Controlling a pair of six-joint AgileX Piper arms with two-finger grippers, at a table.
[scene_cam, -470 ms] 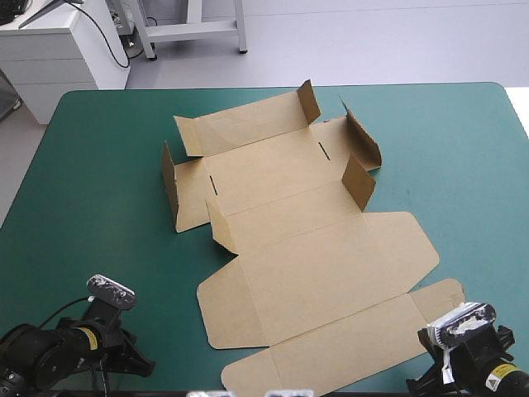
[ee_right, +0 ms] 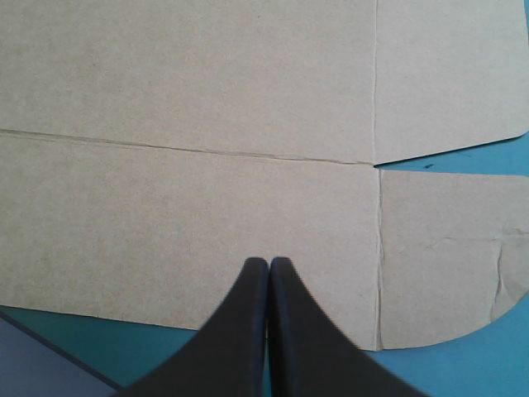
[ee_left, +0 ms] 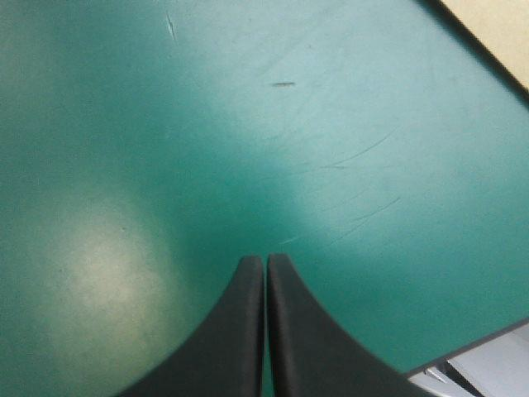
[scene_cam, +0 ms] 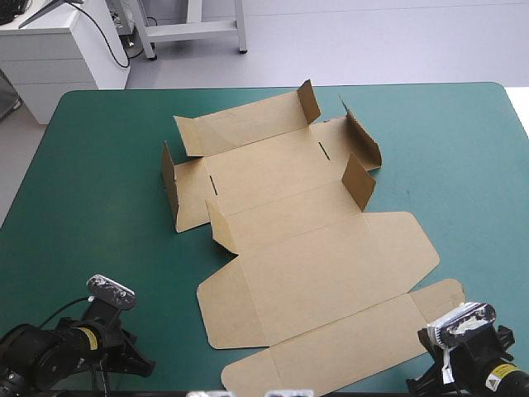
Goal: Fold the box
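At the near left corner of the table, the left gripper point(ee_left: 265, 258) is hanging over the bare teal-green cover point(ee_left: 207, 124). Its two black fingers are pressing together into one point, and only the cover is showing under them.

The box point(scene_cam: 314, 256) is lying in the middle of the table as a cut sheet of brown board, spread open and running at a slant from the far left toward the near right. On its far part several short flaps point(scene_cam: 358, 180) are standing up, one at the left side, one at the far edge and two toward the right. The wide near panels are lying flat on the cover.

At the near right corner, the right gripper point(ee_right: 269, 260) is hovering over the nearest strip of the box. Its fingers are also meeting in one closed arch, not clamped on the board. The tips are not touching the board. A straight crease point(ee_right: 190, 149) is running across ahead of the fingers, and a rounded end flap point(ee_right: 450, 256) is lying flat just beside the gripper, at the strip's right end.
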